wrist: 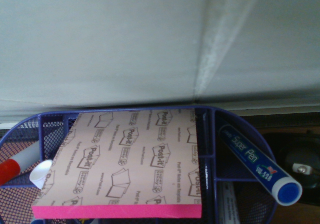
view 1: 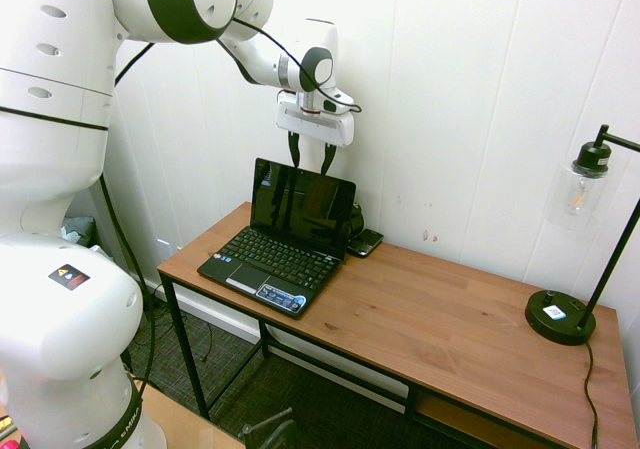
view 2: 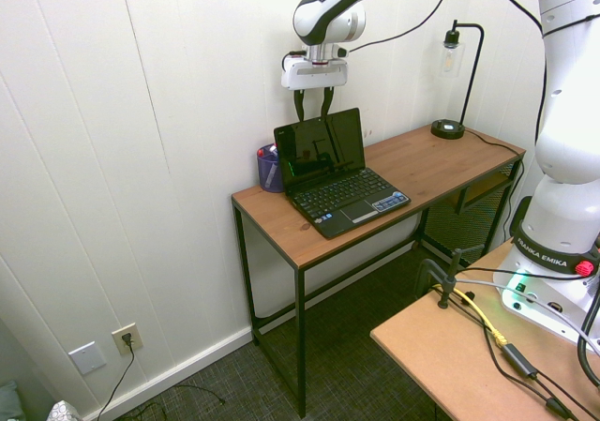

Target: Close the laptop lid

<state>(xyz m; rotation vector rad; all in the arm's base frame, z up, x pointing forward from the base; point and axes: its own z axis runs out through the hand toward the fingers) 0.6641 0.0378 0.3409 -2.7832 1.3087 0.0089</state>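
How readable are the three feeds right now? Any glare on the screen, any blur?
First exterior view: sharp, with wall reflections on the glossy laptop lid in front of the gripper. Second exterior view: evenly lit, with a green glint on the screen. Wrist view: soft focus on the Post-it pad and blue pen.

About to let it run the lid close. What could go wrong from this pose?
1. The gripper hangs open just behind the laptop lid's top edge, near the wall; coming straight down, a finger could go down behind the lid rather than push it forward.
2. The blue mesh organizer and the phone sit right behind the lid; a descent behind it could hit them.
3. The laptop may slide instead of folding.
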